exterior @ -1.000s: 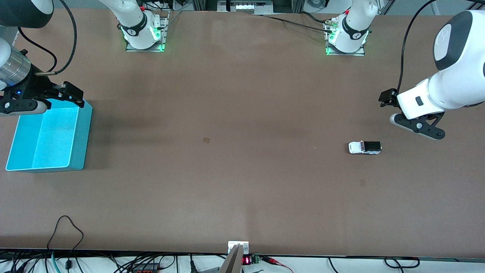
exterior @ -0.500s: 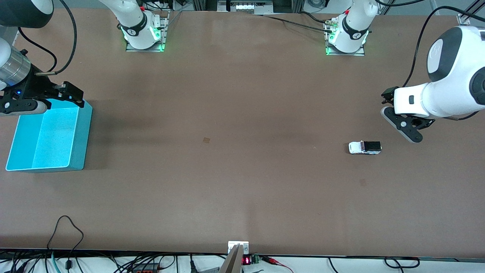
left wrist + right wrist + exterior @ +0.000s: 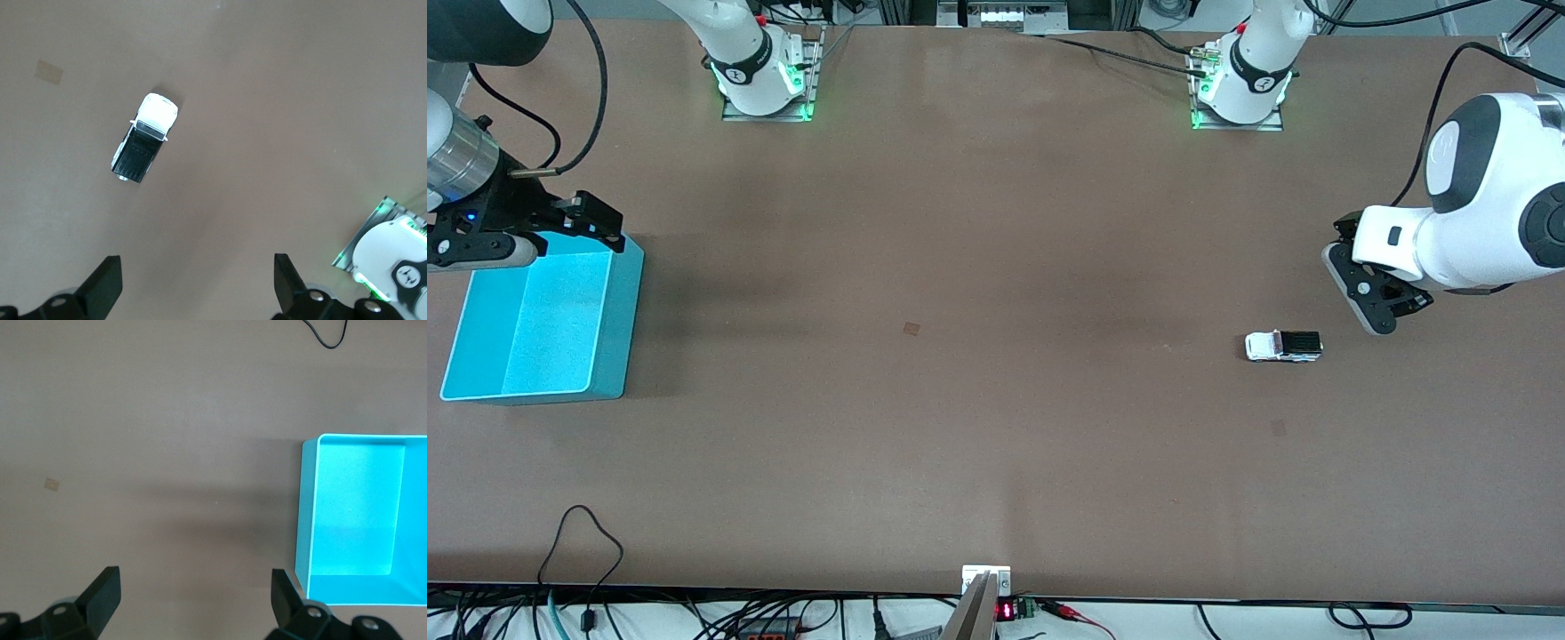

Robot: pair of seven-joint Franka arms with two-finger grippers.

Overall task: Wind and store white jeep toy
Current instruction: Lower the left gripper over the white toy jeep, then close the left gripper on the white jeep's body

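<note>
Brown table (image 3: 996, 400), white jeep toy (image 3: 1283, 346) (untouched)

white arms; black fingers (image 3: 107, 287)

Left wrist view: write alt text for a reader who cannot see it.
A white jeep toy sits alone on the brown table, untouched, with the left claw open above the table short of it. A robot base with green lights shows at the picture's edge.

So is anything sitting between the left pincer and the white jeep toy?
Nothing visible. The left pincer, open, hangs over bare table beside the white jeep toy, toward the left arm's end. The right pincer, open, waits by the blue bin.
</note>
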